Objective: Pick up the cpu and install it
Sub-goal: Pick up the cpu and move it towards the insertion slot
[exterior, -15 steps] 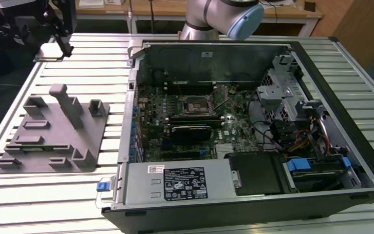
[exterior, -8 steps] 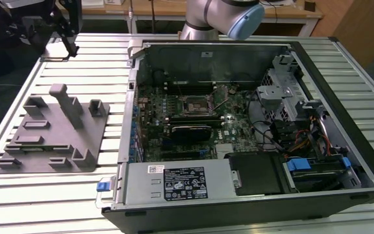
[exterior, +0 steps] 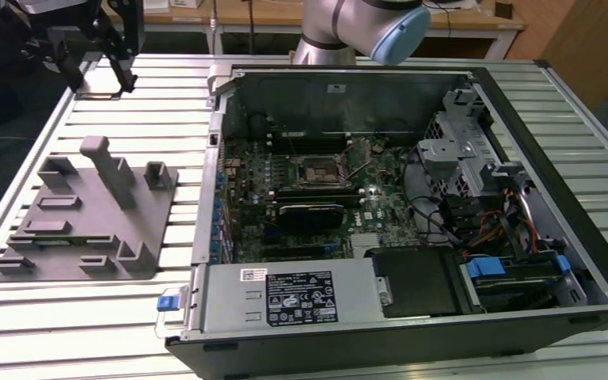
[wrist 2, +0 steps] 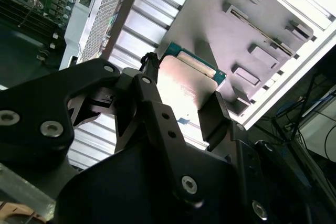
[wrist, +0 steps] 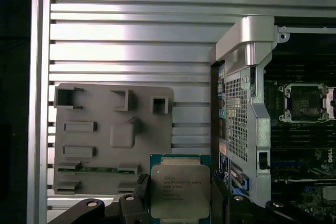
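The cpu [wrist: 180, 190], a flat square chip with a silvery top and green rim, sits between my two black fingers, and my gripper [wrist: 180, 196] is shut on it. The second wrist view shows the cpu [wrist 2: 185, 80] clamped edge to edge by the gripper [wrist 2: 182, 95]. In the exterior view the gripper [exterior: 101, 79] hangs over the slatted table beyond the grey fixture [exterior: 82, 222], at the exterior view's left. The empty square socket frame [exterior: 315, 170] lies on the motherboard inside the open case; the first wrist view shows the socket frame [wrist: 305, 103] too.
The open computer case [exterior: 557, 261] takes up the exterior view's right, with a silver power supply [exterior: 294, 297] at its near side and cables by the drive bays. The grey fixture [wrist: 113, 129] has upright posts. Bare slatted table [exterior: 93, 332] surrounds it.
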`<state>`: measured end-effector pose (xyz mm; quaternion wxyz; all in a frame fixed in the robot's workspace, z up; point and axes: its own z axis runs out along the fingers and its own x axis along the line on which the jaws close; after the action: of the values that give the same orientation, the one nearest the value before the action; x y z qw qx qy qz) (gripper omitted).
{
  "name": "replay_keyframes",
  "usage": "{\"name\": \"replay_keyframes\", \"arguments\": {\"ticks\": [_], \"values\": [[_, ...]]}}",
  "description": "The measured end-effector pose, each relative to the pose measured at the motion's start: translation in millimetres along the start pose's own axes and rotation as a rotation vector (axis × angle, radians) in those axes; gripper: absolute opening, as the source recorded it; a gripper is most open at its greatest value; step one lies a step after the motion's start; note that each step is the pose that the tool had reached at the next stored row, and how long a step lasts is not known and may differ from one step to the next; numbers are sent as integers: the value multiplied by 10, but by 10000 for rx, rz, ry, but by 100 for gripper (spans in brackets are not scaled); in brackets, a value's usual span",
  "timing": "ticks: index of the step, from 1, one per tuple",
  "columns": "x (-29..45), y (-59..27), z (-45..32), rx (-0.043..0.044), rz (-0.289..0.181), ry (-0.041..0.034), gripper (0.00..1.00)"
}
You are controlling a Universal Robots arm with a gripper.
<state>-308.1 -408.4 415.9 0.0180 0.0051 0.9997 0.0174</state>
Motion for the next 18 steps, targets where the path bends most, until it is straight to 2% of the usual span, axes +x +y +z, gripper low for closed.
{"name": "replay_keyframes", "arguments": {"ticks": [18], "values": [[-222, 7, 8, 0, 0, 0, 55]]}}
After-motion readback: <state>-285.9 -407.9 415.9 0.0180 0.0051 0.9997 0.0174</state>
